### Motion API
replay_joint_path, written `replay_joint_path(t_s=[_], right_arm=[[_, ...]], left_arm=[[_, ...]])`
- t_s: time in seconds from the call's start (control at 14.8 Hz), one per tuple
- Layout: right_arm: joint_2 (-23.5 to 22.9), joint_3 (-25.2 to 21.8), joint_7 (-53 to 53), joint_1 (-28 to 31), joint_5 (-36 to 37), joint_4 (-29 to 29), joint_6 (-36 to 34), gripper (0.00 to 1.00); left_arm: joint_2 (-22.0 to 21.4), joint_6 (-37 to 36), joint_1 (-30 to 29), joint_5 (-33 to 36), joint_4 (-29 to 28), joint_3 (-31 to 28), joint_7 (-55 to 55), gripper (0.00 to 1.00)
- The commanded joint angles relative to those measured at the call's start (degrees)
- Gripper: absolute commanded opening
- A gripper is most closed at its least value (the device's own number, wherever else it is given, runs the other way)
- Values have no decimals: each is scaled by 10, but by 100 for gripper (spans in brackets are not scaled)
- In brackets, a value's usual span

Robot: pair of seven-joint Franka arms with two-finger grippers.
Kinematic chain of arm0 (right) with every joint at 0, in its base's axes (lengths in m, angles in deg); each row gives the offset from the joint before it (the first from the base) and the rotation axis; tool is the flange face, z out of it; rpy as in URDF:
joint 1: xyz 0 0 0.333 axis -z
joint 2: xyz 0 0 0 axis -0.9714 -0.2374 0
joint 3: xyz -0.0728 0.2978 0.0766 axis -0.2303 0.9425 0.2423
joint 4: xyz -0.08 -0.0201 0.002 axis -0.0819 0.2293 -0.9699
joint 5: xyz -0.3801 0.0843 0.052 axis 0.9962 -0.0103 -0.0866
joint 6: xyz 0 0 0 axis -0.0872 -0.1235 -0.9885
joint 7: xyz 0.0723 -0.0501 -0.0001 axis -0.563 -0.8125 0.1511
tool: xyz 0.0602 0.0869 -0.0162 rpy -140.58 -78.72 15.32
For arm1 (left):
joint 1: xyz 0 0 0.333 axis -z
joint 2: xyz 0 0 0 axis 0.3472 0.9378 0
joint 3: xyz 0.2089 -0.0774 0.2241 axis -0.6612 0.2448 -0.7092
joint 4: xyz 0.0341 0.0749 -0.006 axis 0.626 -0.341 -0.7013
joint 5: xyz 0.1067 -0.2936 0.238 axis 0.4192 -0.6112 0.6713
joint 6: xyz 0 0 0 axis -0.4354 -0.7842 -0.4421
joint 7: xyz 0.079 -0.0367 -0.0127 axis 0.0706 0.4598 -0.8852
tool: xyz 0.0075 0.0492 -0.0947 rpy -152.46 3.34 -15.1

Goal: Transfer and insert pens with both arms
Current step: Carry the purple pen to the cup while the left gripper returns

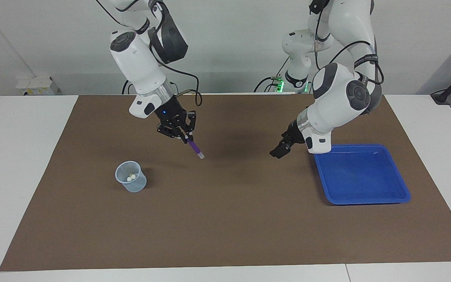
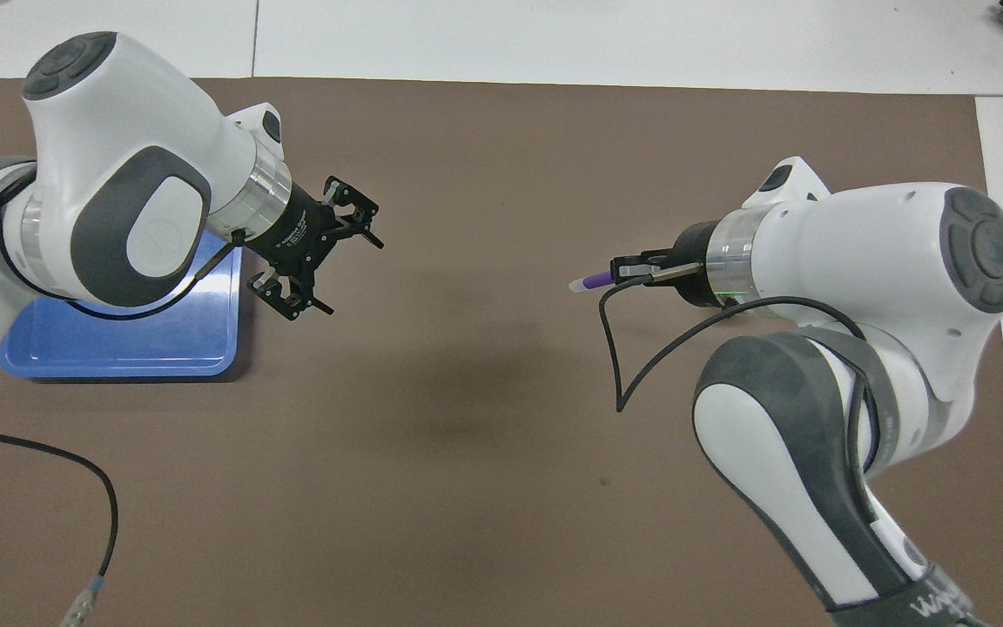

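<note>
The right hand [image 1: 186, 137] is closed on the upper end of the purple marker pen [image 1: 195, 148], which hangs slanted in the air over the brown mat [image 1: 225, 219], its whitish cap [image 1: 201, 156] pointing down, not yet over the clear cup [image 1: 130, 177]. The pen looks light, stiff and smooth, so I judge that a grip near one end lets it swing or slip; a firm pinch on the barrel is safer. The left hand [image 1: 279, 150] is wide and empty, beside the blue tray [image 1: 401, 184].

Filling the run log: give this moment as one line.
right tool: shut on purple pen, above mat | left tool: open, empty, beside blue tray | cup: two pens inside
</note>
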Motion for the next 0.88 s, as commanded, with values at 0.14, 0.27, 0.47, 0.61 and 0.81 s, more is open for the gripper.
replay_joint_path(t_s=[0.14, 0.27, 0.47, 0.61, 0.81], right_arm=[[37, 6, 154, 58, 109, -1, -68, 0], [44, 5, 295, 108, 113, -1, -84, 0], [47, 6, 528, 196, 110, -10, -84, 0], [51, 6, 587, 217, 104, -14, -87, 0], [51, 7, 628, 216, 101, -13, -104, 0]], left_arm=[[-35, -8, -9, 54, -24, -4, 57, 100], [-40, -10, -21, 59, -24, -4, 87, 100], [-42, -12, -54, 65, -24, -4, 158, 100], [-43, -12, -68, 67, -23, -5, 193, 100], [-50, -9, -83, 79, -23, -5, 239, 100]])
